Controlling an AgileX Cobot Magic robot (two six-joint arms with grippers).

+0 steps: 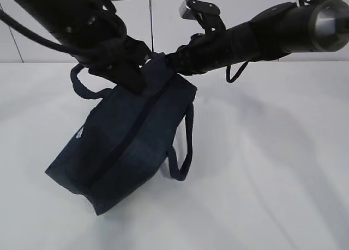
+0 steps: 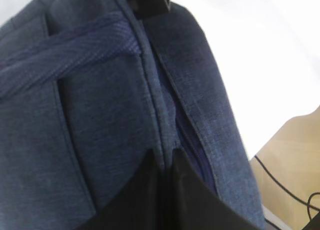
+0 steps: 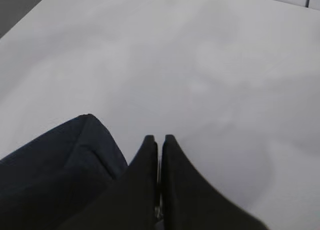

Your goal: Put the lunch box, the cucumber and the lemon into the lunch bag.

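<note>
The dark navy lunch bag hangs tilted, its lower end resting on the white table, with its zipper running down the top face and a white logo on the side. My left gripper is shut on a fabric seam at the bag's upper end; it shows close up in the left wrist view beside the zipper. My right gripper is shut at the bag's top corner; in the right wrist view a small metal glint sits between the fingers, beside the bag. The lunch box, cucumber and lemon are out of view.
The bag's two loop handles hang loose on either side. The white table spreads around the bag. Wooden floor with cables shows past the table edge in the left wrist view.
</note>
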